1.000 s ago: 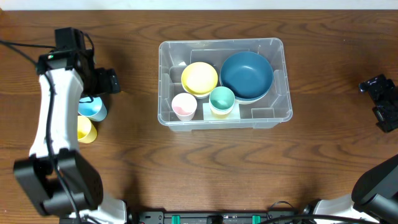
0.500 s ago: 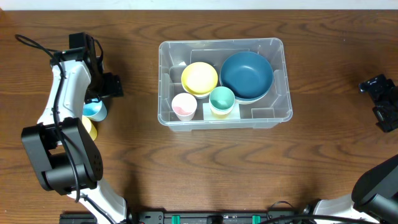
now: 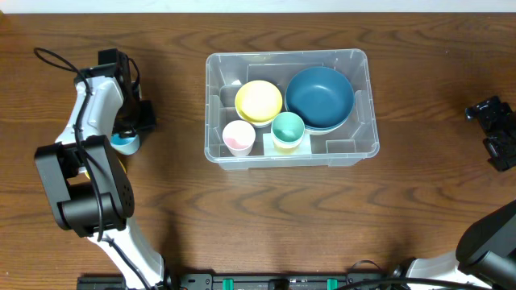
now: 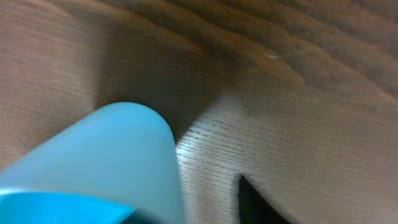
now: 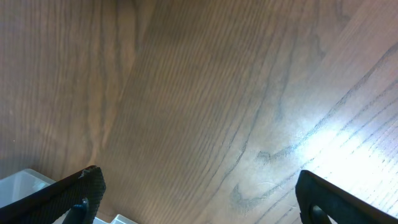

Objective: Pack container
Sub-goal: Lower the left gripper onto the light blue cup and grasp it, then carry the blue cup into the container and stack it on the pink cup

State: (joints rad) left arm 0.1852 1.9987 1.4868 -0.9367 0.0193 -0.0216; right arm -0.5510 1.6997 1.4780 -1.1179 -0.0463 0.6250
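The container [image 3: 359, 60], a clear plastic bin, stands at mid table. Inside it are a yellow bowl [image 3: 259, 101], a dark blue bowl [image 3: 319, 97], a white cup with a pink inside [image 3: 239, 138] and a green cup [image 3: 288, 129]. A light blue cup [image 3: 125, 144] stands on the wood at the left, directly under my left gripper [image 3: 129, 121]. In the left wrist view the blue cup [image 4: 118, 162] fills the lower left; one dark fingertip [image 4: 252, 202] shows to its right with a strip of wood between, and the other finger is hidden. My right gripper [image 5: 199, 199] stands open over bare wood at the far right.
The left arm [image 3: 89, 105] bends over the table's left side, with a black cable [image 3: 56, 60] running over it. The right arm's black head [image 3: 493, 133] sits near the right edge. A pale plastic corner [image 5: 18, 180] shows at the lower left of the right wrist view.
My left gripper has come down onto the blue cup and its jaws have narrowed. The left arm has sunk lower. The right arm and the container have not moved.
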